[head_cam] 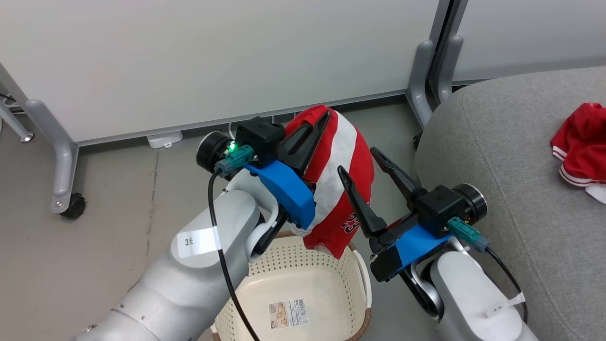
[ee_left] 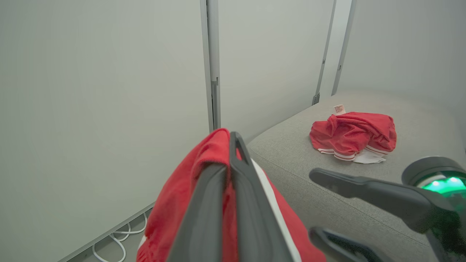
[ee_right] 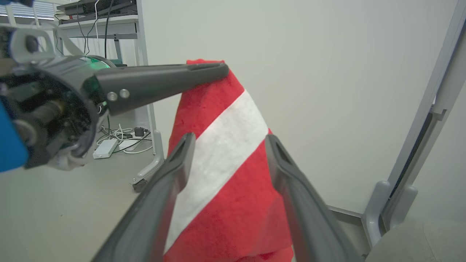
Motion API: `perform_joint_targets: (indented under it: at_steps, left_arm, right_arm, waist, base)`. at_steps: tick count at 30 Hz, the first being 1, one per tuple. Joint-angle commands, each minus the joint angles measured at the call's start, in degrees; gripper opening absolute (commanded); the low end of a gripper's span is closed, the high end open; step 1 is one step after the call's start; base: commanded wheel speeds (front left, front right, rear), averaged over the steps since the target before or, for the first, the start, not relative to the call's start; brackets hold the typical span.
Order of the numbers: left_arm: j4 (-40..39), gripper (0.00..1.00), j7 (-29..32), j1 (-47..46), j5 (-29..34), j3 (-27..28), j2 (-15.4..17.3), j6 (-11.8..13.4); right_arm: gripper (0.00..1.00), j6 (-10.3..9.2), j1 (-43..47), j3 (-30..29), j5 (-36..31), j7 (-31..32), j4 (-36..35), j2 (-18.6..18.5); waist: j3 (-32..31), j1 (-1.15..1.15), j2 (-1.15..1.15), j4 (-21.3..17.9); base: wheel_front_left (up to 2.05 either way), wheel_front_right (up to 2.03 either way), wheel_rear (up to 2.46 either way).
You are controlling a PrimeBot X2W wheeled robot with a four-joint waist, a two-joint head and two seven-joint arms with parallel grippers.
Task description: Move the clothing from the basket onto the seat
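red striped fabric garment hangs above the cream perforated plastic basket, pinched in your closed left tool; your right tool gapes empty. one red garment lies on the grey woven seat; basket looks emptied.

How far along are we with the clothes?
Done: one crumpled garment lies on the seat. In hand: left gripper shut on a striped garment, hanging over the basket; right gripper open beside it. Left: carry it to the seat; the basket's visible bottom holds just a label.
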Motion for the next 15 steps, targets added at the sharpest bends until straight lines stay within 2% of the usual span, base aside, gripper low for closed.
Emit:
perform_joint_targets:
  at_steps: [1, 15]
  left_arm:
    - [-0.29, 0.00, -0.29, -0.85, 0.32, -0.04, -0.22, 0.08]
    - [-1.81, 0.00, -0.29, -2.04, 0.44, -1.91, -2.08, -0.19]
  right_arm:
    - [1.00, 0.01, -1.44, 0.44, -0.22, -0.02, 0.94, -0.05]
    - [1.00, 0.01, -8.66, 1.74, 0.22, -0.02, 10.79, -0.05]
  waist:
    - [0.12, 0.00, 0.00, 0.12]
    - [1.36, 0.00, 0.00, 2.05]
  base:
    - [0.00, 0.00, 0.00]
    - [0.00, 0.00, 0.00]
